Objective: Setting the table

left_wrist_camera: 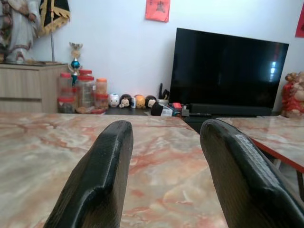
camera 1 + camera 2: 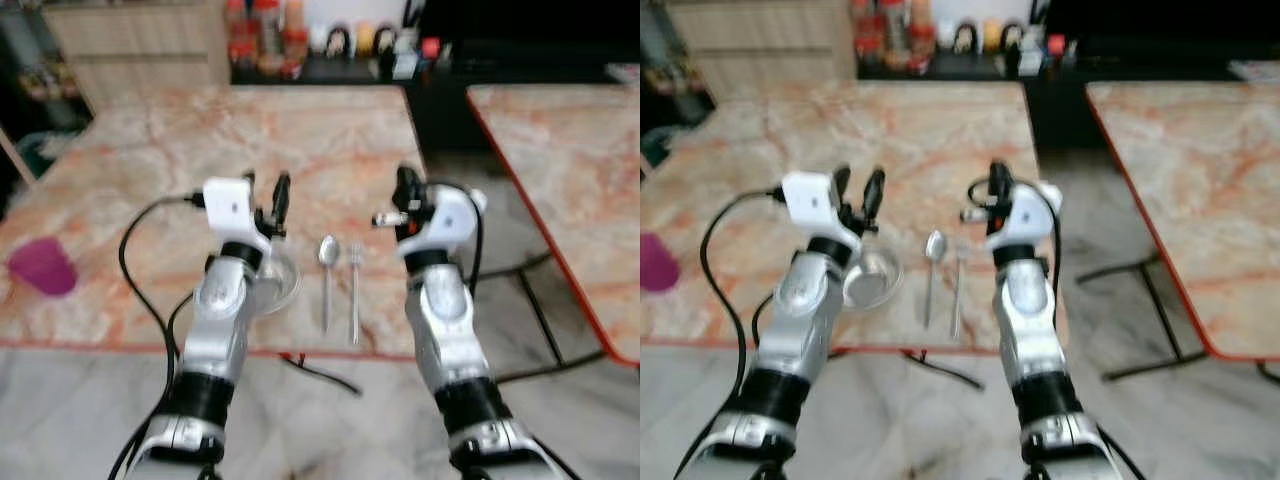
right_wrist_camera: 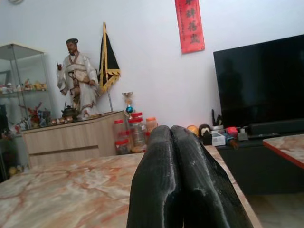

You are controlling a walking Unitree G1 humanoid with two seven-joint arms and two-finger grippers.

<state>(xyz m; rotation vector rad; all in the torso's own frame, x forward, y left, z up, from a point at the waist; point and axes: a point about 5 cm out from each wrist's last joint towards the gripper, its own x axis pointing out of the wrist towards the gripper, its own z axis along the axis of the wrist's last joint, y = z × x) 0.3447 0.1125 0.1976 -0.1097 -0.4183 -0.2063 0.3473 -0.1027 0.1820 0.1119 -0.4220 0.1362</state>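
Note:
A metal bowl rests near the front edge of the marble table, partly hidden by my left forearm. Right of it lie a spoon and a fork, side by side with handles toward the table's edge. My left gripper is raised above the bowl, open, its fingers spread with nothing between them. My right gripper hovers just right of the fork, shut and empty, its fingers pressed together.
A purple cup stands at the table's left front. A second marble table is to the right across a gap of tiled floor. Jars and small items line a low cabinet at the back, under a television.

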